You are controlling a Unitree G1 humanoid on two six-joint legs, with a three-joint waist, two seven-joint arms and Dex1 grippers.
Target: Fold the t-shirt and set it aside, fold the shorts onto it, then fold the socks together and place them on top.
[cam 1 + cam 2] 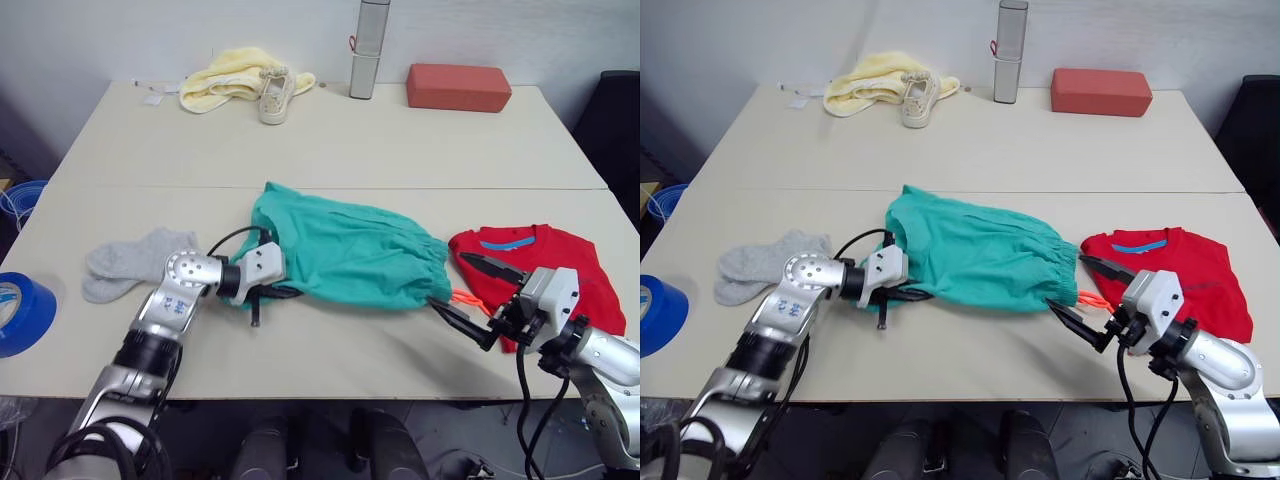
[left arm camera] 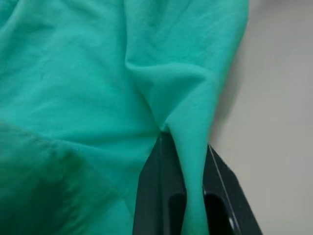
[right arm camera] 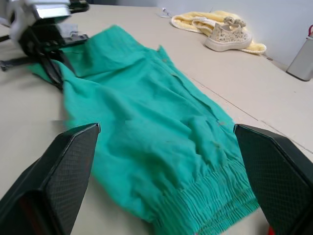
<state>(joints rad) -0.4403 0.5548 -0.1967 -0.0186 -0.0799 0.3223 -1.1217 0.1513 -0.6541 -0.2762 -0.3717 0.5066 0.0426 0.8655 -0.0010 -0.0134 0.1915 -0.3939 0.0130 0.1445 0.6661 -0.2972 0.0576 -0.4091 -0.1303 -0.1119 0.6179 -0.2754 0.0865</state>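
The teal shorts lie spread in the middle of the table, waistband toward the right. My left gripper is shut on a fold of cloth at their left leg end, and the cloth runs up between its fingers. At the waistband end my right gripper stands open, one finger on each side of the gathered waistband, beside the orange drawstring. The red t-shirt lies folded at the right, behind the right gripper. Left of the left arm lie the grey socks, flat on the table.
Along the far edge sit a pale yellow cloth, an off-white shoe, a silver canister and a red-brown block. A blue tape roll sits at the near left edge.
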